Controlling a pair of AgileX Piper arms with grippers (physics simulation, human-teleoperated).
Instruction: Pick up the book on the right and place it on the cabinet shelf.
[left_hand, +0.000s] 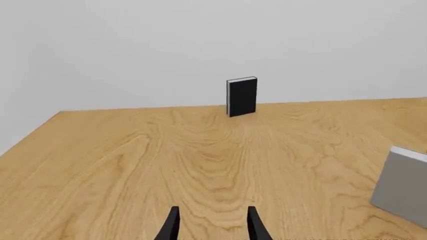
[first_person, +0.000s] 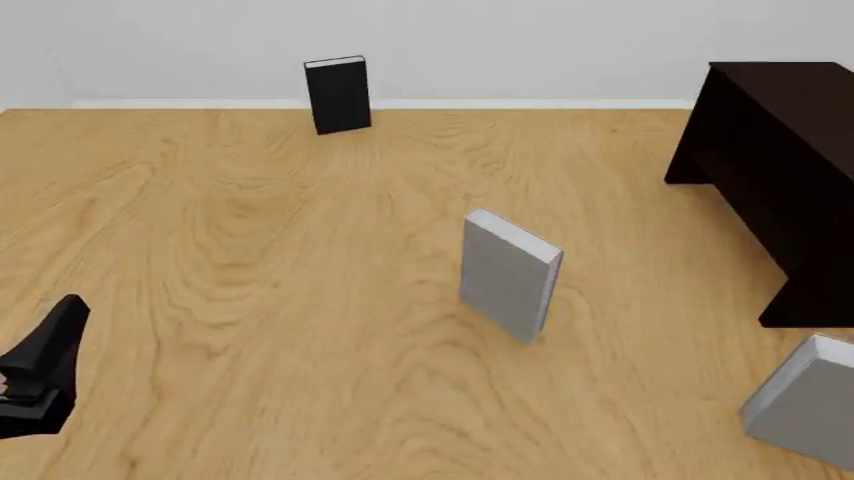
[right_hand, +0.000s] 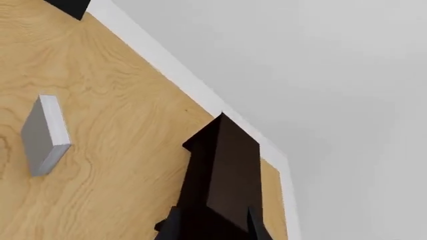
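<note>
Standing near the table's front right corner, the book (first_person: 807, 402) tilts on the wooden table (first_person: 267, 250), well to the right of the left gripper (left_hand: 212, 223), whose fingers sit apart with nothing between them. The right gripper (right_hand: 212, 225) also has its fingers spread and holds nothing; it points at the dark cabinet (right_hand: 223, 175). Its shelf cannot be made out. A second grey book (first_person: 509, 273) stands mid-table, a black book (first_person: 338, 94) far ahead.

Standing mid-table: one book (first_person: 510, 275). Nearer and right, at the frame's edge: the right book (first_person: 805, 403), perhaps tilted. Far right: cabinet (first_person: 774, 170). Far back: black book (first_person: 338, 94).
</note>
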